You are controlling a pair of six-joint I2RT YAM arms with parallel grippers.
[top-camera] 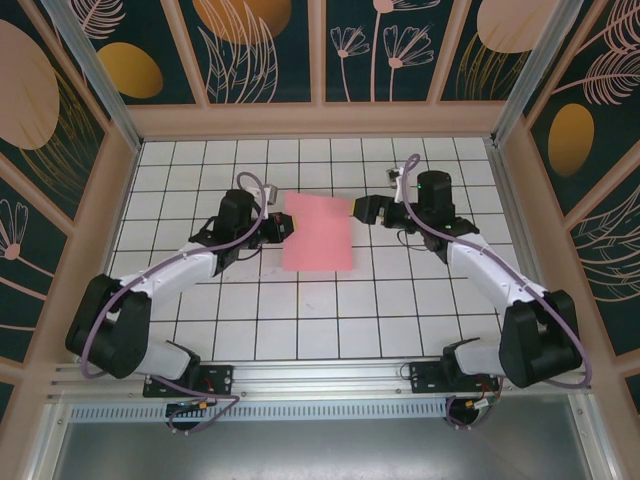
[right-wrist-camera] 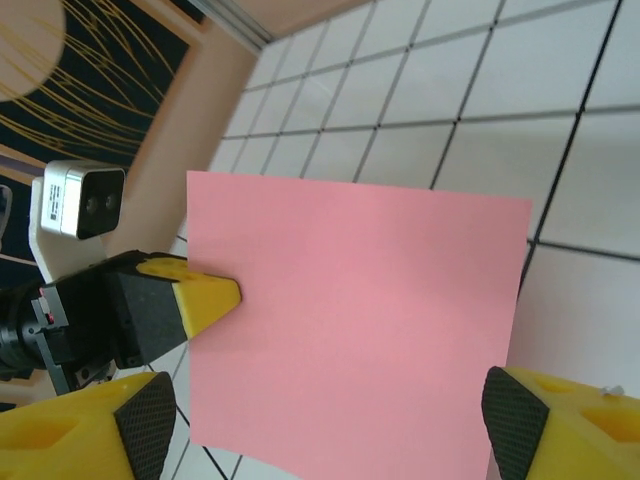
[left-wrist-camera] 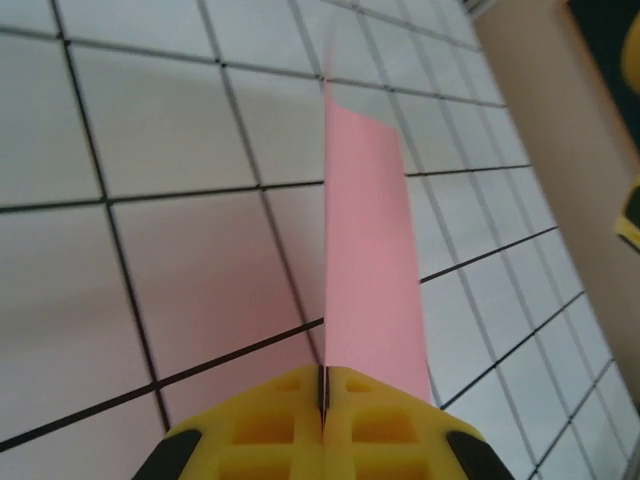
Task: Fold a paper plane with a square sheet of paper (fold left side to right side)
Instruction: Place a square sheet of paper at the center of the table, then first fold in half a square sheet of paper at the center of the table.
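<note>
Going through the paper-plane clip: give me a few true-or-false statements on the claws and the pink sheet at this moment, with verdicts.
1. The left claw is shut on an edge of the square sheet of paper. True.
2. The right claw is clamped on the sheet. False: its fingers stand wide apart, open.
3. The paper is a slim pointed dart. False: it shows as a plain four-cornered sheet.
4. The table is white tiles with dark grid lines. True.
</note>
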